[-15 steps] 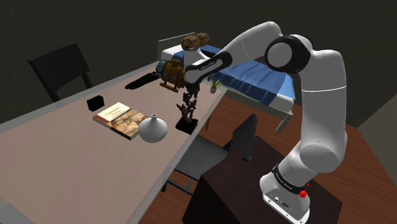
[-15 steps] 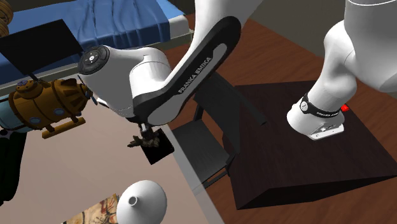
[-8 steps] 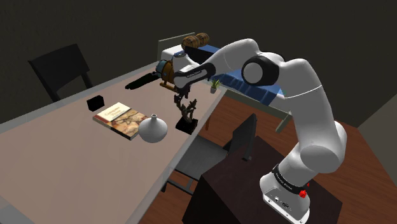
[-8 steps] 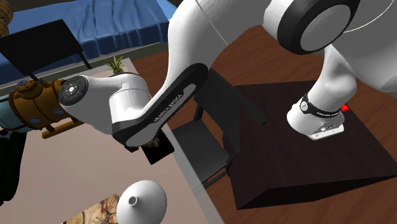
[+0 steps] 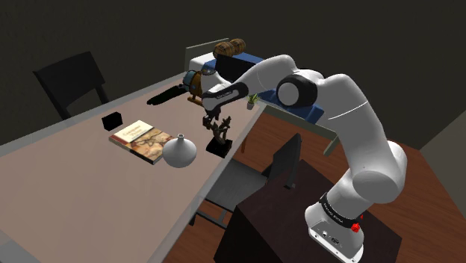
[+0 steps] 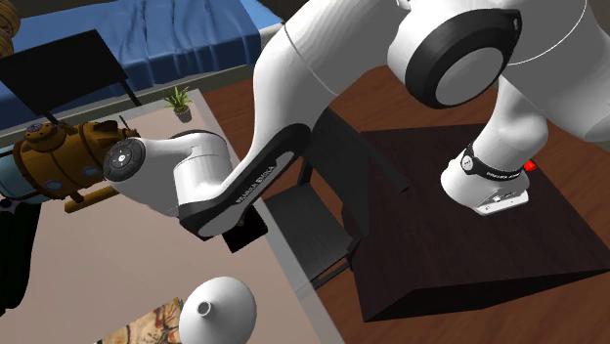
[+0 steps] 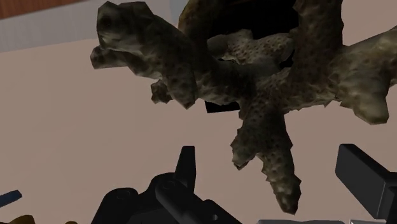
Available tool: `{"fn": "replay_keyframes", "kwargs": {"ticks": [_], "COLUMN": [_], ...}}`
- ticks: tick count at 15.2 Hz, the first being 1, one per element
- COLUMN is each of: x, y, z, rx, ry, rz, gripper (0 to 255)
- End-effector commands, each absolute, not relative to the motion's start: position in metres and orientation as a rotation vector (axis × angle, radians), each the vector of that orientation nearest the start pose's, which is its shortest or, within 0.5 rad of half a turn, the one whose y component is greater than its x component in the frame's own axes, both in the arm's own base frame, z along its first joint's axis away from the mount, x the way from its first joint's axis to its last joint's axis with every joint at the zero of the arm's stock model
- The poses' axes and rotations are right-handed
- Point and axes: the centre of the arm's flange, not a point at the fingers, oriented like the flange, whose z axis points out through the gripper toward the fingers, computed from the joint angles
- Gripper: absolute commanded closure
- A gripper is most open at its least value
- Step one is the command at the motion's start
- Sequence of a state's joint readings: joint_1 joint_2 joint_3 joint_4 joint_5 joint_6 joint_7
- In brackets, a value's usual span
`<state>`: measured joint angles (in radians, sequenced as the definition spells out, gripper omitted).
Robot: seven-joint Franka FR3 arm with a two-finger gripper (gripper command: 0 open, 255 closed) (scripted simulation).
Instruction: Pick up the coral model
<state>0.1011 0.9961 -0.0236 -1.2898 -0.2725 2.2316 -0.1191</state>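
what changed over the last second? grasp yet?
The arm folded lower and the gripper came down onto the top of the coral model. In the wrist view its fingers stand open, with coral between them but not clasped, so there is no grasp yet. The coral model, white vase and book have not moved on the table.

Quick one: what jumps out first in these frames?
The white arm bends low over the table, its gripper open with a branch of the knobbly brown coral model between the fingers. Next come the white vase beside the coral and the brown barrel-shaped model at the table's far end.
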Motion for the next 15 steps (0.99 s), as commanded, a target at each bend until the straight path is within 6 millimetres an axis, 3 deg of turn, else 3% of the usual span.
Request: {"fn": "replay_keyframes", "kwargs": {"ticks": [1, 2, 11, 15], "x": [0.736, 0.735, 0.736, 0.736], "y": [0.053, 0.053, 0.053, 0.053], "z": [0.133, 0.132, 0.133, 0.154], "rx": [-3.309, -3.309, -3.309, -3.309], "ry": [-0.637, -0.637, -0.637, -0.637], "rz": [0.099, 0.099, 0.099, 0.099], "gripper": [0, 255, 255, 255]}}
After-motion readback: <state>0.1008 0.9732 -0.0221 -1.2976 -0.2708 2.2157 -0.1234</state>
